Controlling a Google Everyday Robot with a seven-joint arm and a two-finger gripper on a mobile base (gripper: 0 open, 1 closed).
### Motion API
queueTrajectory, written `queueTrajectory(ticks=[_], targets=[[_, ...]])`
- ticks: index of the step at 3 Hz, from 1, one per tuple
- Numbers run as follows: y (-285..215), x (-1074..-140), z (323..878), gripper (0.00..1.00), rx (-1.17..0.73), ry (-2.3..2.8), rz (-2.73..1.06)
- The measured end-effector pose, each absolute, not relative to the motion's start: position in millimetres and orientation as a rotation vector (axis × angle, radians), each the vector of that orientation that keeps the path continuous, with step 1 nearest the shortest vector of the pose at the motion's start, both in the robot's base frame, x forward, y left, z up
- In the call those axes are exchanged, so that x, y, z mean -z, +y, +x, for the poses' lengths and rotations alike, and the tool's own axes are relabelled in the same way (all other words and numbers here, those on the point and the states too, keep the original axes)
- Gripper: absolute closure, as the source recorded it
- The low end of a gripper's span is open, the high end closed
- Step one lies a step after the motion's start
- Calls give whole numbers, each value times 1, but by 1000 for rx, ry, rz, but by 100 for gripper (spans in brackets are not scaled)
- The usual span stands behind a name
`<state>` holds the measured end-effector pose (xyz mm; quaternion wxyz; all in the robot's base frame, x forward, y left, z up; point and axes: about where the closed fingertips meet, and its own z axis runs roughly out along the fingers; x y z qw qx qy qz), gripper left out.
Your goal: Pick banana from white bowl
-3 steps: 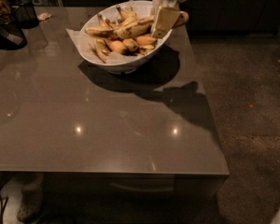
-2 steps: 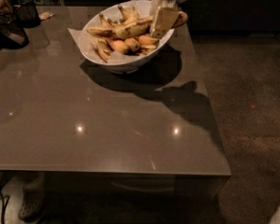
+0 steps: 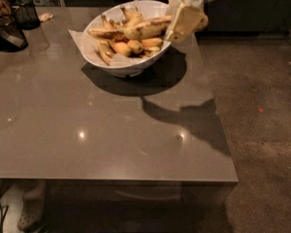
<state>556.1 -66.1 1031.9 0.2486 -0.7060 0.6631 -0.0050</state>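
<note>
The white bowl (image 3: 136, 65) stands at the far right of the grey table, lined with white crinkled paper and piled with several bananas. The banana (image 3: 143, 28), long, yellow and brown-streaked, lies across the top of the pile and points right. My gripper (image 3: 183, 24) comes down from the top edge over the bowl's right rim. Its pale fingers (image 3: 186, 21) are shut on the banana's right end, the tip sticking out past them. Short stubby bananas (image 3: 128, 46) lie beneath it in the bowl.
Two black mesh baskets (image 3: 25, 11) (image 3: 7, 33) stand at the table's far left corner. The table's right edge (image 3: 216, 125) drops to a dark carpeted floor. A person's foot (image 3: 31, 215) shows under the near left edge.
My gripper has shifted slightly to the right and up at the bowl's right rim, and the long banana now lies across the top of the pile at my fingers.
</note>
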Motion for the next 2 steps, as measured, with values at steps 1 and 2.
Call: queueTrajectory(ticks=[1,2], targets=[[-73,-1043,511,100,-31,1814,-1892],[-74,-1045,508,100,-29,1811,-1889]])
